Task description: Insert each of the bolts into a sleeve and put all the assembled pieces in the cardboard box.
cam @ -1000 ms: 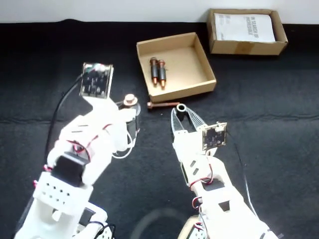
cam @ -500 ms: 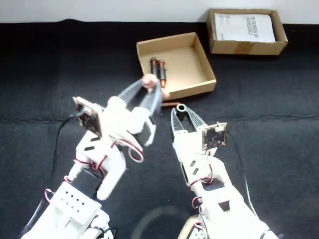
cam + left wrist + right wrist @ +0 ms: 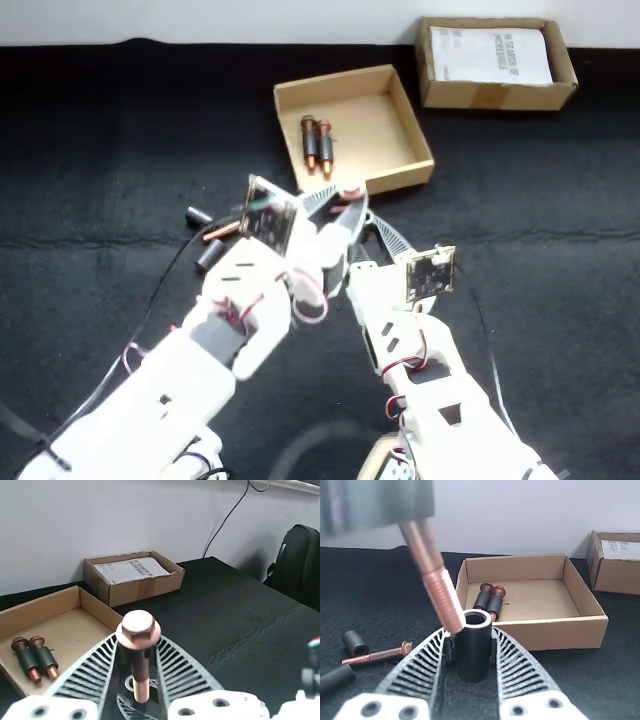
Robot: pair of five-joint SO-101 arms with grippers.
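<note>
While a short sleeve [image 3: 198, 214], a loose bolt [image 3: 222, 232] and a second sleeve [image 3: 208, 253] wait on the desk [image 3: 90, 140] at nine o'clock of the arms, the left pincer [image 3: 338, 202] has swung across from that side in the last second. It pinches a copper bolt [image 3: 138, 655] just below the head, shank hanging down. Just beside it, toward four o'clock, the right pincer [image 3: 471, 636] clamps a black sleeve [image 3: 474, 652] upright and has not moved. The bolt's threaded tip is now in the air near the sleeve's mouth, tilted and not yet inside, so insertion looks ready to begin once the shank is straightened. At twelve o'clock the cardboard box [image 3: 410, 168] holds two finished pieces [image 3: 315, 142]; this pair would likely make a third.
</note>
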